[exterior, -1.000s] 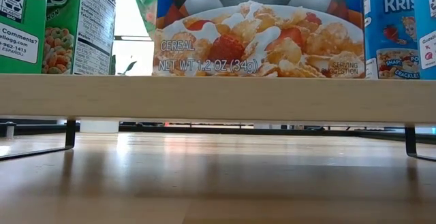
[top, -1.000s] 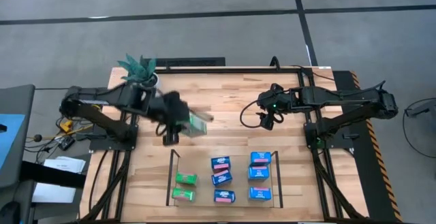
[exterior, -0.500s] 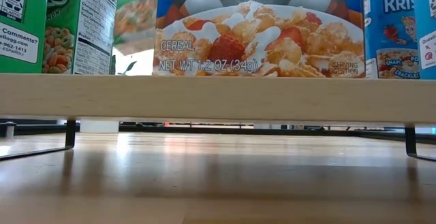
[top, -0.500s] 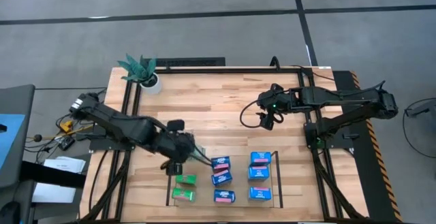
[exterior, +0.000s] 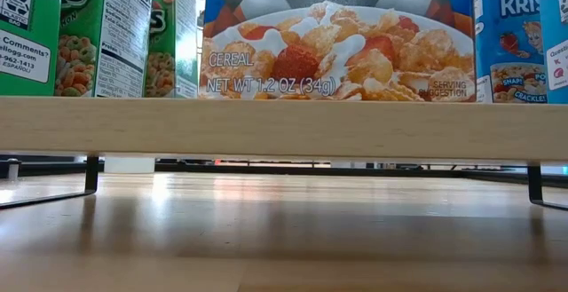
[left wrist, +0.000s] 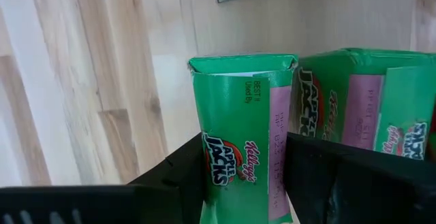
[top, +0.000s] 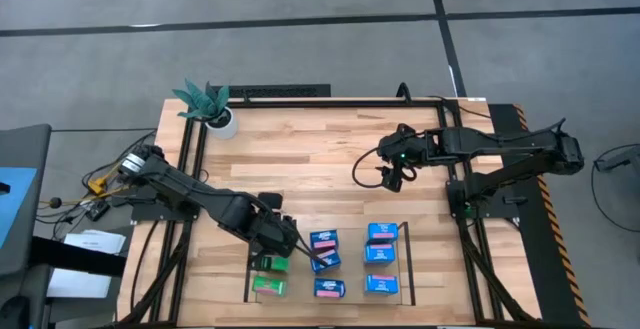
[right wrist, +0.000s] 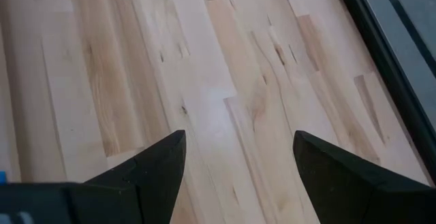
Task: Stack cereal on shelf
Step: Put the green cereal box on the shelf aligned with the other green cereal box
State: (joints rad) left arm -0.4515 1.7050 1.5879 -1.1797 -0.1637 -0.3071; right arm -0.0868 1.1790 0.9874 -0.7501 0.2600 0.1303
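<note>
Green cardboard sits clamped in the left gripper (left wrist: 238, 183): a green cereal box (left wrist: 242, 129) held at the left end of the shelf (top: 250, 259), just beside a green one (left wrist: 361, 108) already standing there. Six blue boxes (top: 323, 239) and another green box (top: 268, 285) are in place, so this looks like the last box, still unreleased. A second ago that arm was back near the potted plant (top: 208, 104) and has since swung down to the shelf, while the right gripper (right wrist: 238, 163) has stayed over bare table (right wrist: 204, 60), fingers apart and empty.

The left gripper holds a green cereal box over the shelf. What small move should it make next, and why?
Probably lower it a little and let go. The left gripper is shut on the green box, which stands upright beside another green box on the shelf. The right gripper waits open over bare table.
</note>
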